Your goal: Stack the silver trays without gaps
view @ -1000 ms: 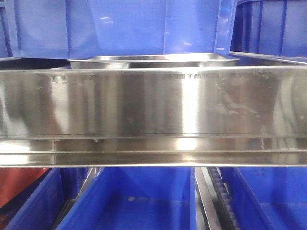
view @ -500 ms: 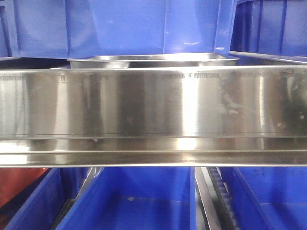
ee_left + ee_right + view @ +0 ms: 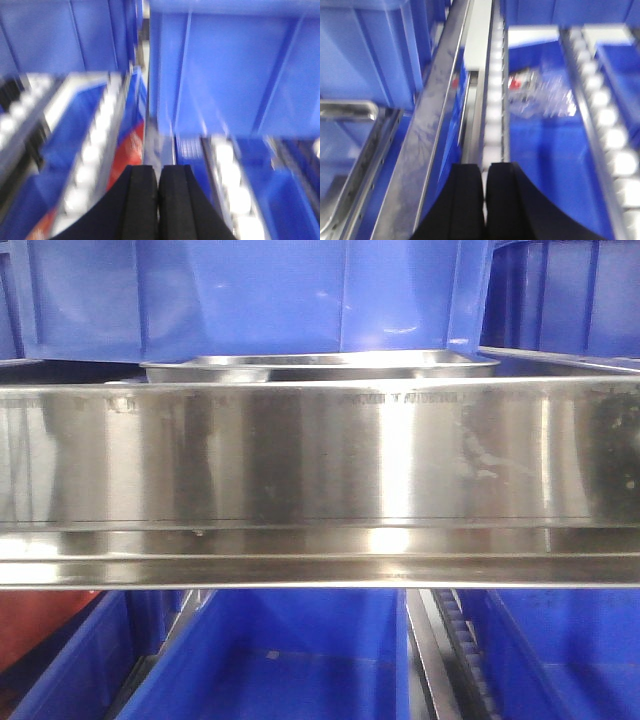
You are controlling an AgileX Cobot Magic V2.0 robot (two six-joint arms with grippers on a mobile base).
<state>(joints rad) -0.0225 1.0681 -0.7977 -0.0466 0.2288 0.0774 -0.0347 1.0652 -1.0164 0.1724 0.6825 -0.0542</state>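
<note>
Steel fills the front view: a long polished shelf rail (image 3: 320,480) spans it from edge to edge, with a line of stamped writing along its upper edge that I cannot read. Just behind and above the rail I see one silver tray (image 3: 320,364), only its flat out-turned rim and a strip of its inside showing, level, right in front of a large blue bin (image 3: 250,290). Below the rail sit more blue bins (image 3: 300,655), and a red surface (image 3: 40,625) shows at lower left. The left wrist view is badly blurred; my left gripper (image 3: 159,200) has its two black fingers pressed together with nothing between them, pointing at blue bin walls and a roller track (image 3: 95,150). In the right wrist view my right gripper (image 3: 484,200) is closed too, only a thin slit between the fingers, empty. Ahead of it run a white roller lane (image 3: 495,95) and a slanting steel beam (image 3: 437,115); at far left a rounded steel rim (image 3: 347,110) looks like a tray corner, well apart from the fingers.
</note>
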